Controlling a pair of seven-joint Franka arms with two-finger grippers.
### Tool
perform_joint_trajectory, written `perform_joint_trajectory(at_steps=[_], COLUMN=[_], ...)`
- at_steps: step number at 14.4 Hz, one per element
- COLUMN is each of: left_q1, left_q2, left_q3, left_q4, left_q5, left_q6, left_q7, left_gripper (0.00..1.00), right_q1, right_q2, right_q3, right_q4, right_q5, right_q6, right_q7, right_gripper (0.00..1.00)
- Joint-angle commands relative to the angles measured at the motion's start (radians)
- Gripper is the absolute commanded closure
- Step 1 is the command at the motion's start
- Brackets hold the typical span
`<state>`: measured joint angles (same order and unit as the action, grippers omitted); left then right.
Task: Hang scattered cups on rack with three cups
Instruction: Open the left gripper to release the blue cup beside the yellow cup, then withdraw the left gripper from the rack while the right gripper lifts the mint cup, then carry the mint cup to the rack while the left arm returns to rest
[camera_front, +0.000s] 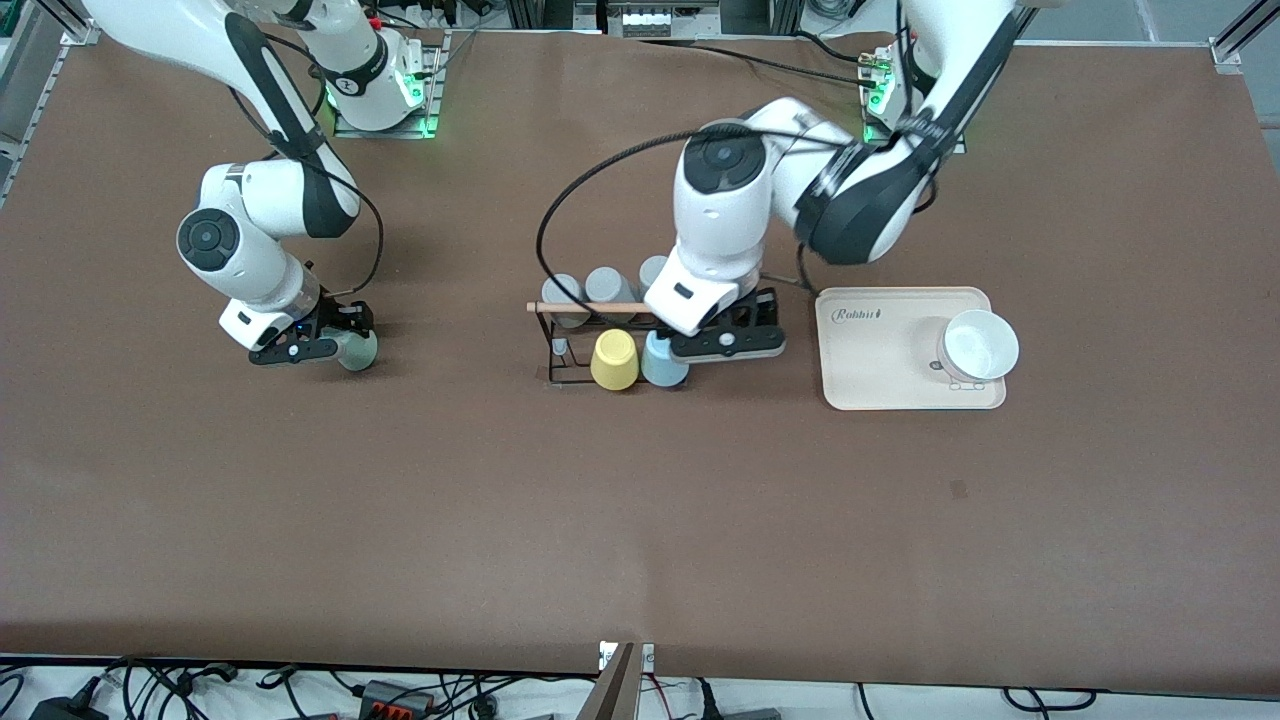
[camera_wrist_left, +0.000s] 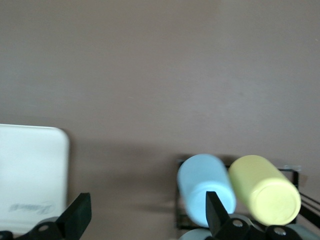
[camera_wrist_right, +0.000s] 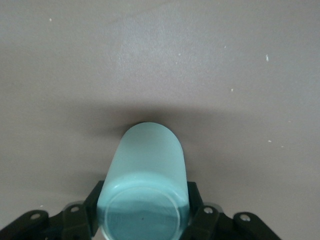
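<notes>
The mint-green cup (camera_front: 357, 350) lies gripped in the right end effector (camera_front: 335, 347) near the right arm's end of the counter (camera_front: 640, 520), well apart from the rack. In the right wrist view the cup (camera_wrist_right: 145, 190) is clamped between the two fingers (camera_wrist_right: 202, 220), its long axis pointing away from the wrist, its flat closed base toward the camera; nothing of its inside shows.

The light blue cup (camera_front: 662, 360) sits on the rack (camera_front: 575, 345) at the side nearer the front camera, touching or just beside the yellow cup (camera_front: 614, 359). Both stand mouth down, tilted toward the front camera. Three grey cups (camera_front: 605, 285) sit in a row on the rack's farther side, under the wooden rod (camera_front: 585, 307).

The left end effector (camera_front: 725, 340) hangs over the rack's end beside the blue cup, fingers (camera_wrist_left: 80, 215) spread and grasping nothing.

Toward the left arm's end lies a cream tray (camera_front: 880, 350) carrying a white bowl (camera_front: 978, 345), which looks empty.
</notes>
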<state>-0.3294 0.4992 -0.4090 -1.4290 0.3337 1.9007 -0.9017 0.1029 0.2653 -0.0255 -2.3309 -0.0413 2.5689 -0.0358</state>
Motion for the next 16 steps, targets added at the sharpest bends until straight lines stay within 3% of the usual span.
perform_joint_trajectory(at_steps=[1,3,7,10,12,14,16], left_q1=[0.052,0.108,0.24,0.335,0.378,0.402,0.4], left_q2=[-0.037,-0.042,-0.082,-0.077,-0.105,-0.16,-0.237], left_q3=[-0.008,-0.014,-0.013,-0.011,0.005,0.071,0.163], left_q4=[0.03,0.039,0.083,0.18,0.197,0.171,0.076], left_q5=[0.011,0.01,-0.05,-0.08,-0.198,-0.219,-0.278], left_q6=[-0.121,-0.164,-0.247,-0.374,-0.397,-0.399,-0.391], left_q7=[0.105,0.241,0.473,0.605,0.655,0.734,0.838], left_gripper=[0.0,0.0,0.0,0.0,0.0,0.0,0.0], right_q1=[0.015,0.017,0.088,0.152,0.181,0.196,0.222], right_q2=[-0.092,-0.144,-0.15,-0.115,-0.08,-0.052,-0.026], right_q3=[-0.001,0.001,-0.001,-0.001,0.001,0.001,-0.001], right_q4=[0.01,0.056,0.334,0.506,0.611,0.694,0.741], right_q5=[0.015,0.015,0.015,0.015,0.032,0.089,0.129], right_q6=[-0.079,-0.171,-0.508,-0.614,-0.677,-0.696,-0.693], right_q7=[0.01,0.01,0.173,0.331,0.416,0.474,0.536], right_gripper=[0.8,0.8,0.79,0.8,0.8,0.79,0.79])
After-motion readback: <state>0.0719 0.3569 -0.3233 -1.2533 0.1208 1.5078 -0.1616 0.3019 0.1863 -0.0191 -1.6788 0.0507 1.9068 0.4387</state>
